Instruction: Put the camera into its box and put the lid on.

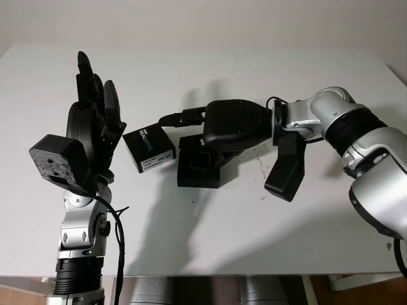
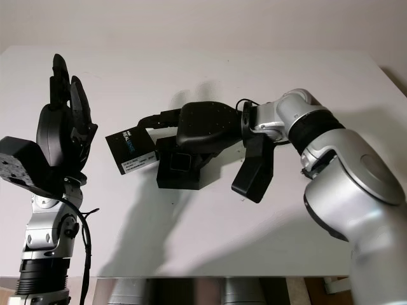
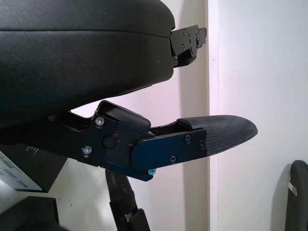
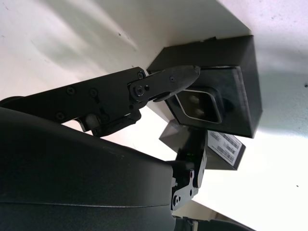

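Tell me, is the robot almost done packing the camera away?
Partly. Something sits in the hollow of the open box, probably the camera, though I cannot be sure. The right hand reaches over the box toward the lid, which lies beside it. The left hand is raised off to the side, open. Still left: putting the lid on.

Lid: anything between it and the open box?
Nothing on the table separates them; the lid lies right beside the box. But the right hand hovers over the box, so it covers the opening. The left hand is raised, open, left of the lid.
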